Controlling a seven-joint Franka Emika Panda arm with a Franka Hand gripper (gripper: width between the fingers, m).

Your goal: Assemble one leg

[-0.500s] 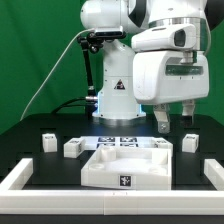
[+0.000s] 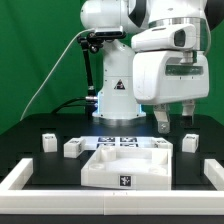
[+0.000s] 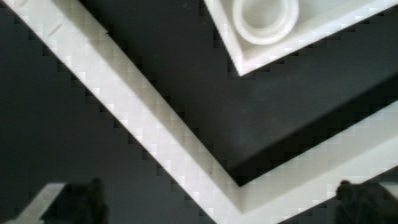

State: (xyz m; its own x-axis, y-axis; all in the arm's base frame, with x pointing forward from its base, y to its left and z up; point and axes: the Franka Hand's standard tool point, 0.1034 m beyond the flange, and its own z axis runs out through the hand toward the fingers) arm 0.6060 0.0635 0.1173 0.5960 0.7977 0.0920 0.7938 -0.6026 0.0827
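Note:
Several small white legs with marker tags stand on the black table in the exterior view: two at the left [image 2: 47, 141] [image 2: 72, 148] and two at the right [image 2: 189, 142] [image 2: 213, 168]. My gripper [image 2: 176, 123] hangs open and empty above the table, above and just left of the leg at the right. The large flat white square tray-like piece [image 2: 100, 168] lies at the front middle. In the wrist view my gripper [image 3: 217, 205] shows two dark fingertips [image 3: 71, 200] far apart with nothing between them. No leg shows in that view.
The marker board [image 2: 120, 141] lies behind the tray-like piece. A low white rail [image 2: 18, 177] borders the table; its corner crosses the wrist view [image 3: 160, 130]. A corner of the tray-like piece with a round socket [image 3: 267, 18] also shows there.

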